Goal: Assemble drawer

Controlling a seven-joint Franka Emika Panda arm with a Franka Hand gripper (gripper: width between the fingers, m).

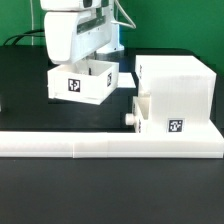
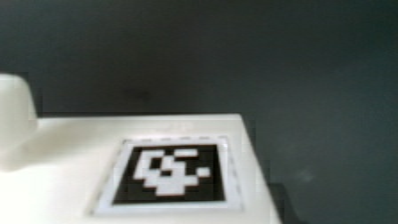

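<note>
A small white open-topped drawer (image 1: 92,92) with a black-and-white tag on its front face is held up above the dark table by my gripper at the exterior view's left. My gripper (image 1: 72,66) comes down from above onto its rear part. Its fingertips are hidden behind the drawer's walls, but it holds the drawer. The wrist view shows a white face (image 2: 71,150) with the tag (image 2: 169,172) close up and dark table beyond. The tall white housing (image 1: 178,80) stands at the exterior view's right, with a second drawer (image 1: 150,108) and its round knob (image 1: 130,118) sticking out of its lower part.
A long low white ledge (image 1: 100,146) runs across the front of the table, just before the housing. Cables hang behind the arm at the back. A white rounded shape (image 2: 15,120) shows at the edge of the wrist view.
</note>
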